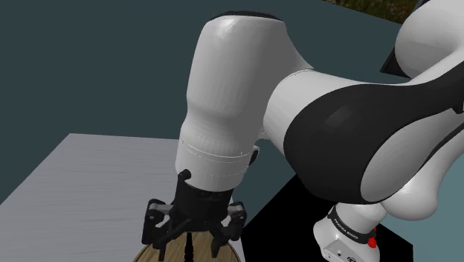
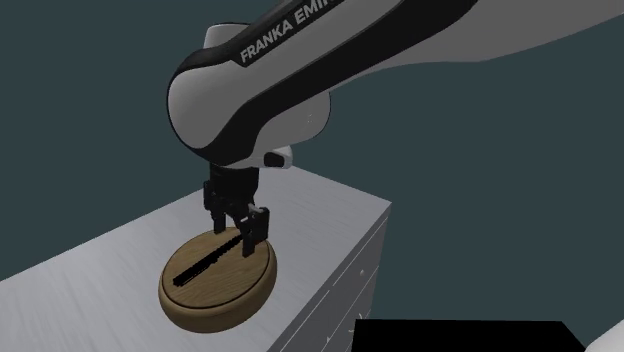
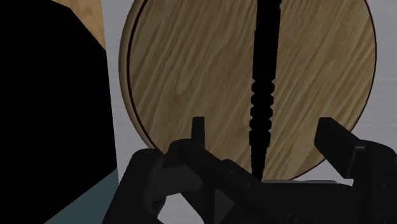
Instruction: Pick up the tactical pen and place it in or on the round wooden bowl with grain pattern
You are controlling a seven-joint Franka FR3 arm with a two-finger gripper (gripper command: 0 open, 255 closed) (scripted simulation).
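Dark teal background surrounds a pale grey streaked counter [image 2: 90,262], whose front shows drawer-like panels in the second exterior view. On the counter, near its edge, sits a round, shallow brown wooden bowl with a grain pattern [image 2: 222,303]. A slim black tactical pen with a ribbed grip [image 2: 205,262] lies flat across the bowl's top. The white arm's all-black two-finger gripper [image 2: 243,228] hangs directly over one end of the pen. In the wrist view its fingers [image 3: 198,127] stand spread, with the pen [image 3: 262,95] lying between them untouched on the bowl [image 3: 191,63].
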